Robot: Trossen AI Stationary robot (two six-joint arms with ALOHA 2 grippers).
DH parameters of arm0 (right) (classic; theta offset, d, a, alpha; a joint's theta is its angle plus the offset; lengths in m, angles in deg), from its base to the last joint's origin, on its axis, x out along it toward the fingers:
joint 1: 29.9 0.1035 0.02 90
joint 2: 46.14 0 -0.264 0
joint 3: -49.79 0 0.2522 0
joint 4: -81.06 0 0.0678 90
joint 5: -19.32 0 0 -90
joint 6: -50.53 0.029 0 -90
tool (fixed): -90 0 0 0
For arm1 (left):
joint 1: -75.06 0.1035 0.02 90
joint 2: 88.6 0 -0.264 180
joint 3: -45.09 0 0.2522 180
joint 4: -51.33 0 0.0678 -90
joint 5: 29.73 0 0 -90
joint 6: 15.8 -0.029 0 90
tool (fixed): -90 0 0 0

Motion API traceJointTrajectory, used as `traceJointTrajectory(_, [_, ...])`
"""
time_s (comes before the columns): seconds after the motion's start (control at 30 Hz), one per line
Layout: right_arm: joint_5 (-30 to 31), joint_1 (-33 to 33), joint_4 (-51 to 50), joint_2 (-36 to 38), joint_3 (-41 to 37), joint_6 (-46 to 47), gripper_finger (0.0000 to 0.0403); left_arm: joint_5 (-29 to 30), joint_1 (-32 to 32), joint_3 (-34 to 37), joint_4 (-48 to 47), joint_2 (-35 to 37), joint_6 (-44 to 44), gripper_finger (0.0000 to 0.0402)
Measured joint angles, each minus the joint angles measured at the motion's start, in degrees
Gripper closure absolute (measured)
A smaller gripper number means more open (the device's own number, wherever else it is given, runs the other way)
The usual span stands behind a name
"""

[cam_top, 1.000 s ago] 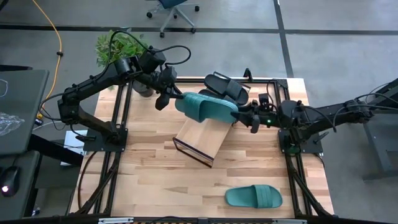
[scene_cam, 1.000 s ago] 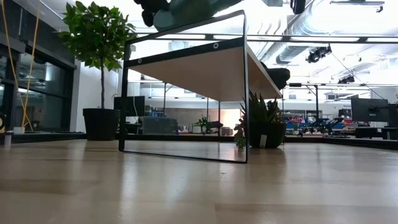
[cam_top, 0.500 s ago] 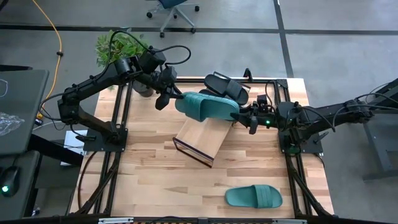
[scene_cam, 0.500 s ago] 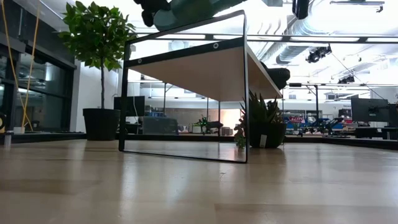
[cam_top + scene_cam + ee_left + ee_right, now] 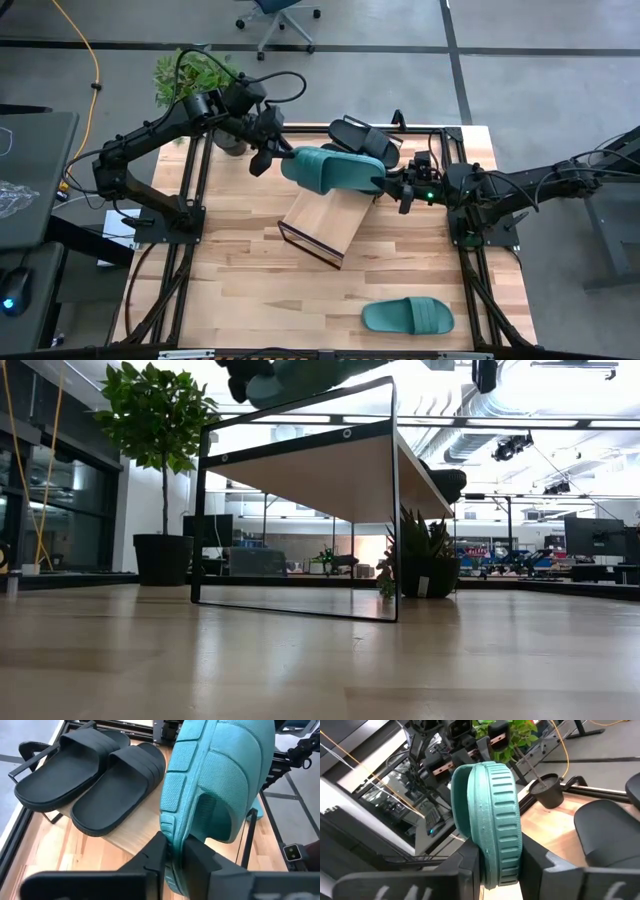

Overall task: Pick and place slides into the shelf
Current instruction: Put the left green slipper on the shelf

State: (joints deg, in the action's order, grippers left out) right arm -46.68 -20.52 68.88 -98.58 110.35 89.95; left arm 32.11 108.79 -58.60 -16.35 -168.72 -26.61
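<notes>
Teal ribbed-rubber slide [image 5: 333, 171], clamped at opposite ends by left gripper [image 5: 175, 854] and right gripper [image 5: 499, 862], hangs above the slanted light-wood shelf [image 5: 322, 223]. Only the left wrist view shows its grid-textured sole beside two smooth black slides [image 5: 92, 776] on the shelf.

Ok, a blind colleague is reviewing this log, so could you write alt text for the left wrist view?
The left gripper is shut on the sole edge of a teal slide held on its side above the shelf. Beyond it, two black slides sit side by side on the light-wood shelf.
</notes>
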Motion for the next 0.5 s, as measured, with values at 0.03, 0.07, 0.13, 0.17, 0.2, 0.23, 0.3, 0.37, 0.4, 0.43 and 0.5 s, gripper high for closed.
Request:
traceJointTrajectory(0.03, [0.2, 0.0, 0.0, 0.0, 0.0, 0.0, 0.0335, 0.0, 0.0, 0.0, 0.2, 0.0, -0.4, 0.0348])
traceJointTrajectory(0.07, [0.5, 0.0, 0.0, 0.0, 0.0, 0.0, 0.0335, 0.1, 0.0, 0.0, 0.5, 0.0, -0.7, 0.0337])
traceJointTrajectory(0.13, [1.0, 0.0, -0.1, 0.0, 0.0, 0.1, 0.0336, 0.7, 0.0, 0.0, 0.7, 0.0, -1.3, 0.0314])
traceJointTrajectory(0.17, [1.1, 0.0, -0.4, 0.1, 0.0, 0.2, 0.0337, 0.9, 0.0, 0.0, 0.7, 0.0, -1.5, 0.0303])
traceJointTrajectory(0.2, [1.1, 0.0, -1.3, 0.3, 0.0, 0.7, 0.0337, 1.2, 0.0, 0.0, 0.8, 0.0, -1.6, 0.0293])
traceJointTrajectory(0.23, [1.1, 0.0, -2.3, 0.5, 0.0, 1.2, 0.0338, 1.4, 0.0, 0.0, 0.8, 0.0, -1.6, 0.0283])
traceJointTrajectory(0.3, [1.2, 0.3, -4.2, 1.3, 0.0, 2.4, 0.0338, 2.1, 0.0, 0.0, 0.9, 0.0, -1.6, 0.0265])
traceJointTrajectory(0.37, [2.5, 1.3, -5.7, 2.2, 0.0, 2.7, 0.0339, 2.8, 0.0, 0.0, 1.0, 0.0, -1.6, 0.0251])
traceJointTrajectory(0.4, [3.6, 2.0, -6.3, 2.8, 0.0, 2.6, 0.0339, 3.4, 0.0, 0.0, 1.0, 0.0, -1.7, 0.0245])
traceJointTrajectory(0.43, [4.7, 2.6, -7.2, 3.6, 0.0, 2.6, 0.0339, 4.1, 0.0, 0.0, 1.0, 0.0, -2.0, 0.024])
traceJointTrajectory(0.5, [7.4, 4.1, -9.7, 5.5, 0.0, 3.6, 0.0339, 5.6, 0.0, 0.0, 1.2, 0.0, -2.9, 0.0233])
